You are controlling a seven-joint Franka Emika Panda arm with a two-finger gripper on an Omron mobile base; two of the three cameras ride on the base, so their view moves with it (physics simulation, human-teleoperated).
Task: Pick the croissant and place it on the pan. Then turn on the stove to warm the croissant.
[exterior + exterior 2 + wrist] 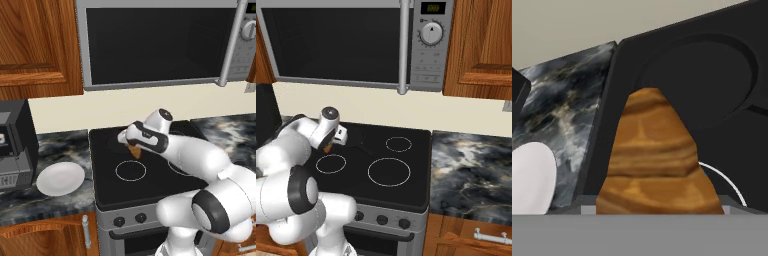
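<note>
You are holding the croissant (657, 160) clamped in the gripper (133, 148), hanging above the stove (150, 185) just short of the pan (697, 80). Letting go here is risking a drop onto the glass beside the rim.

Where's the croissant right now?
The croissant is held in the gripper above the stove, over its left side, short of the pan at the back-left burner; the white plate sits left on the counter.
</note>
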